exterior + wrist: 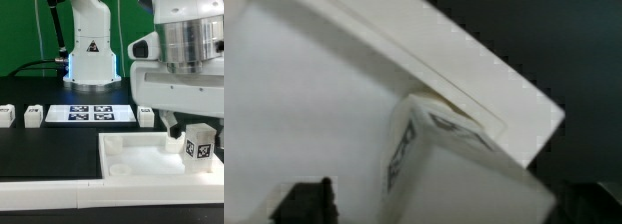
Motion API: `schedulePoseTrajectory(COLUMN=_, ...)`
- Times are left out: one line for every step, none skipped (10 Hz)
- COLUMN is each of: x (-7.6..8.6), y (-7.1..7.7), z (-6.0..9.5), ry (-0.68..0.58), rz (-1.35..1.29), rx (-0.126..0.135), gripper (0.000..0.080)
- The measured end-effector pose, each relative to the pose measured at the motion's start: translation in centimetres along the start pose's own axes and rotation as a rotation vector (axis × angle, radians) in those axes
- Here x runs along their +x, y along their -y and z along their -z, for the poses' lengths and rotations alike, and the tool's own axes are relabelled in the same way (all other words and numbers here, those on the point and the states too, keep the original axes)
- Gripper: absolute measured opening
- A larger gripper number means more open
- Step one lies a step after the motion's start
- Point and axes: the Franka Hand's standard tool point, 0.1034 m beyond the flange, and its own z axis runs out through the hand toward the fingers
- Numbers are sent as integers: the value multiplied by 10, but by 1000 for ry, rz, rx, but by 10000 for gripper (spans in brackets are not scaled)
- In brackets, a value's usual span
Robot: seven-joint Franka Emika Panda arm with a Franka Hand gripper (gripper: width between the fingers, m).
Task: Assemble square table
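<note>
The black surface point(40, 150) carries everything. Directly beneath the hand point(194, 126) lies the square table top point(150, 162), a white tray with a raised rim. A long white bar fence point(40, 197) runs along the tray's near side, on the camera's side of the hand. The marker board point(92, 113) lies flat, well away from the hand toward the exterior view's left.

One leg block point(198, 146) stands upright in the tray, right under the hand and close to the rim. In the wrist view a dark finger point(304, 200) stands clear of that leg point(446, 170), with white tray showing between them. So the hand is open and grips nothing (the other finger is not clear).

A second leg point(146, 117) rests near the hand, outside the tray. Two more legs point(33, 116) point(5, 115) sit far from the hand, past the marker board.
</note>
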Motion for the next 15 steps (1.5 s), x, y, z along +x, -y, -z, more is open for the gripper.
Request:
schedulePoseTrajectory(x=1, y=-1, z=0, ry=-2, rz=91, rx=-3, gripper=641)
schedulePoseTrajectory(x=1, y=-1, z=0, ry=-2, rz=156, rx=-3, gripper=648)
schedulePoseTrajectory(x=1, y=-1, z=-1, ry=-13, rz=289, rx=-11, gripper=649)
schedulePoseTrajectory(x=0, y=-1, z=-2, ry=-32, rz=479, rx=-28, gripper=649)
schedulePoseTrajectory(x=-1, y=2, z=-2, ry=-48, rz=682, rx=-40, gripper=649)
schedulePoseTrajectory(x=-2, y=3, z=0, ry=-47, rz=796, rx=-50, gripper=649)
schedulePoseTrajectory(x=0, y=4, z=2, ry=-45, rz=911, rx=-59, gripper=649)
schedulePoseTrajectory(x=1, y=3, z=1, ry=-45, rz=941, rx=-60, gripper=649)
schedulePoseTrajectory(x=0, y=3, z=0, ry=-45, rz=886, rx=-57, gripper=649)
schedulePoseTrajectory(x=1, y=3, z=0, ry=-45, rz=889, rx=-58, gripper=563)
schedulePoseTrajectory(x=0, y=3, z=0, ry=-45, rz=861, rx=-56, gripper=563)
schedulePoseTrajectory(x=0, y=3, z=0, ry=-47, rz=780, rx=-53, gripper=394)
schedulePoseTrajectory(x=1, y=3, z=0, ry=-49, rz=695, rx=-51, gripper=290)
schedulePoseTrajectory(x=1, y=3, z=0, ry=-51, rz=638, rx=-50, gripper=290)
schedulePoseTrajectory(x=1, y=2, z=1, ry=-52, rz=524, rx=-47, gripper=290)
